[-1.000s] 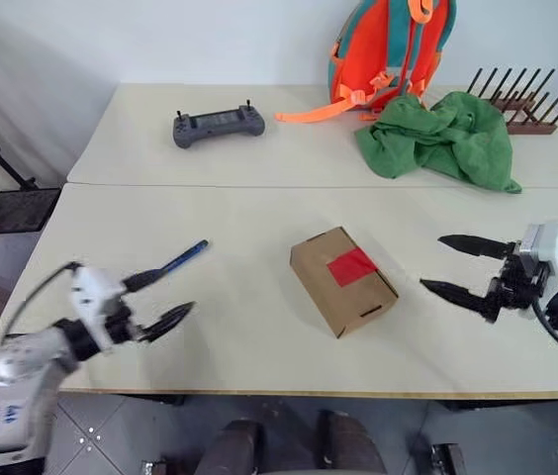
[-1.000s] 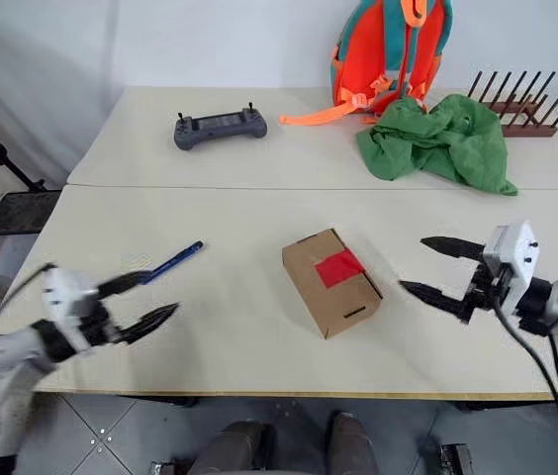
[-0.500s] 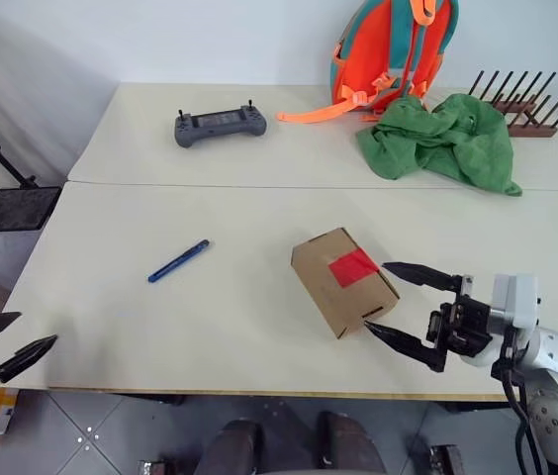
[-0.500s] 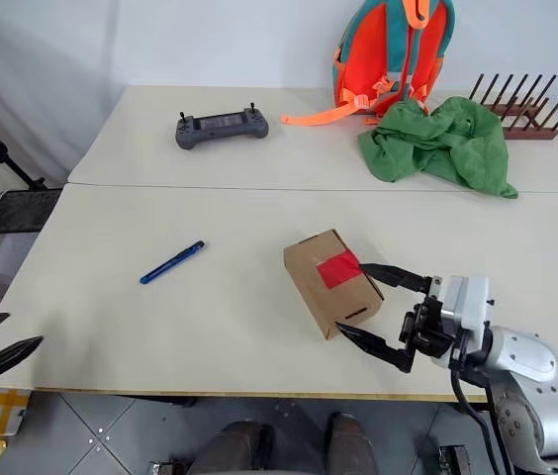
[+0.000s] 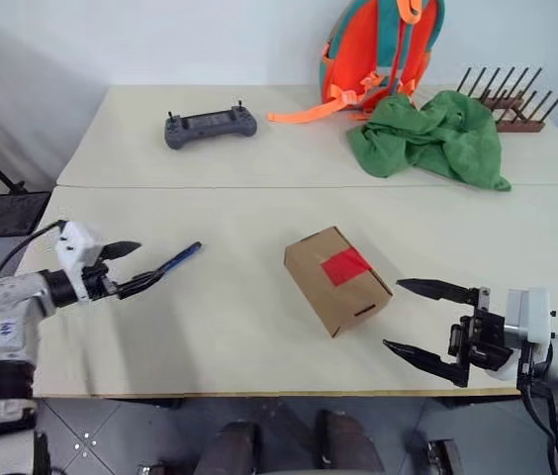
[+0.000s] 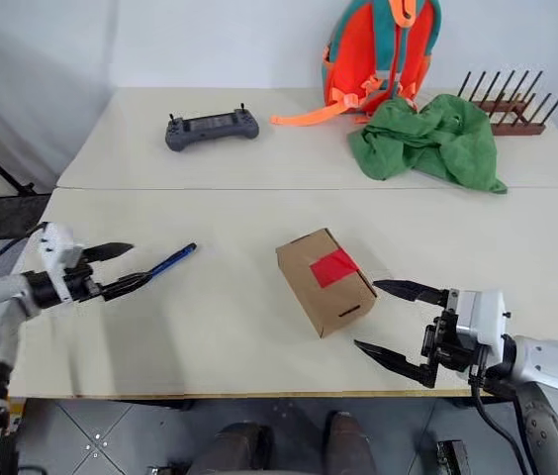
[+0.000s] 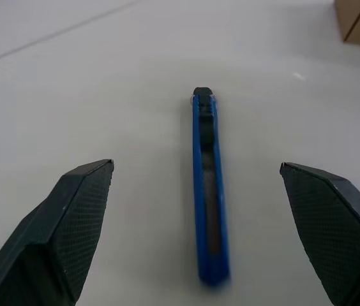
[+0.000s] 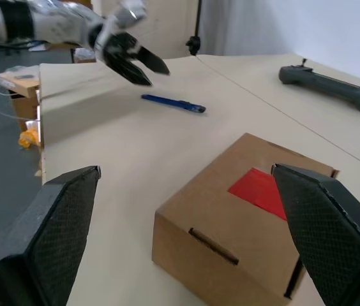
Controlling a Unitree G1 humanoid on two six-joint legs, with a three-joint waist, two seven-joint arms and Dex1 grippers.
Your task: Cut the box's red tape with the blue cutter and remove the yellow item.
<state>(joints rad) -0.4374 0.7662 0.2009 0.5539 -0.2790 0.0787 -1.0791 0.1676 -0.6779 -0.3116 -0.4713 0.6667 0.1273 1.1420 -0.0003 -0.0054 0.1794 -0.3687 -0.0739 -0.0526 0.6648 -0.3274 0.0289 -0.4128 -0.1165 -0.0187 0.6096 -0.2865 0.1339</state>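
1. The box (image 5: 336,280) lies closed on the table (image 5: 259,327), with the red tape (image 5: 349,265) intact across its top.
2. The blue cutter (image 5: 178,258) lies flat on the table, well to the left of the box.
3. The left claw (image 5: 131,266) hovers just left of the cutter, fingers spread, gripping nothing.
4. The right claw (image 5: 420,318) sits spread near the box's right side, apart from it.
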